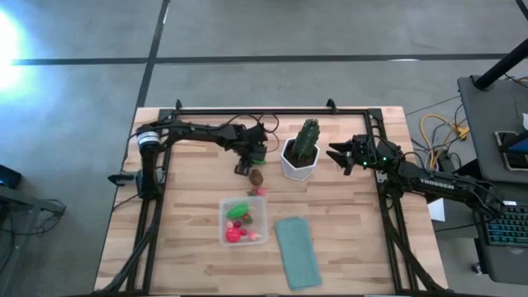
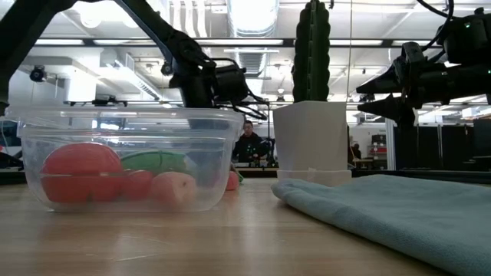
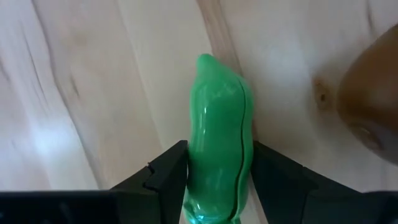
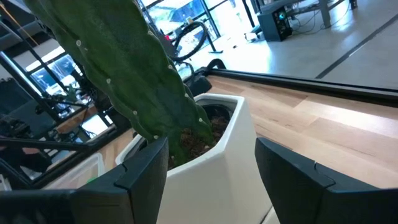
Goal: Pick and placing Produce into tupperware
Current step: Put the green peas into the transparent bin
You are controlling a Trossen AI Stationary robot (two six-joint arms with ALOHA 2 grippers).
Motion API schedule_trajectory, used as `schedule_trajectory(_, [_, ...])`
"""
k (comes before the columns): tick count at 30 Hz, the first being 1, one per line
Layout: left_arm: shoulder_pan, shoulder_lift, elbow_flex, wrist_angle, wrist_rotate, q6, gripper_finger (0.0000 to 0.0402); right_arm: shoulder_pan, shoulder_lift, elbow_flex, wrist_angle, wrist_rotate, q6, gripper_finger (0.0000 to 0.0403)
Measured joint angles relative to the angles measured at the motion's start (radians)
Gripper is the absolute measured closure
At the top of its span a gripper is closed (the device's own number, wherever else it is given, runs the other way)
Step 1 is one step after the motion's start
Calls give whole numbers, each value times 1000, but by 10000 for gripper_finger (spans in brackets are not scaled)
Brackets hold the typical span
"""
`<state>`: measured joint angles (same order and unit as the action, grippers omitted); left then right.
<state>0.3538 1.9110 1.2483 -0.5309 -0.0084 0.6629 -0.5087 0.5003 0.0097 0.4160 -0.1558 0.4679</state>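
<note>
My left gripper (image 1: 250, 159) stands over the table's middle, just left of the cactus pot, shut on a green elongated produce piece (image 3: 219, 155). A brown round piece (image 1: 256, 176) lies on the wood right beside it and shows in the left wrist view as well (image 3: 373, 102). The clear tupperware (image 1: 243, 221) sits nearer the front and holds red, pink and green pieces (image 2: 80, 172). A small pink piece (image 1: 260, 191) lies by its far right corner. My right gripper (image 1: 340, 155) hovers open to the right of the pot, touching nothing. My left gripper pinches the green piece between its two fingers (image 3: 165, 177), one on each long side, near one end (image 3: 214, 199). The fingers come from above and lie along it. Its free tip (image 3: 208, 62) points at the wood; whether it touches the table, I cannot tell.
A tall green cactus in a white pot (image 1: 299, 157) stands between the two grippers. A flat teal cloth (image 1: 297, 252) lies right of the tupperware near the front edge. Black frame rails (image 1: 247, 111) run along the table's far and side edges.
</note>
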Motion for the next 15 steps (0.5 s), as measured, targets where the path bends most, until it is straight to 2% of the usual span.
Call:
schedule_trajectory(4, [0, 0, 0, -6, -8, -1, 252, 0, 0, 0, 0, 0, 0, 170])
schedule_trajectory(11, [0, -5, 0, -11, -34, -2, 298, 0, 0, 0, 0, 0, 0, 170])
schedule_trajectory(15, [-2, -53, 14, -74, -58, -31, 284, 0, 0, 0, 0, 0, 0, 170])
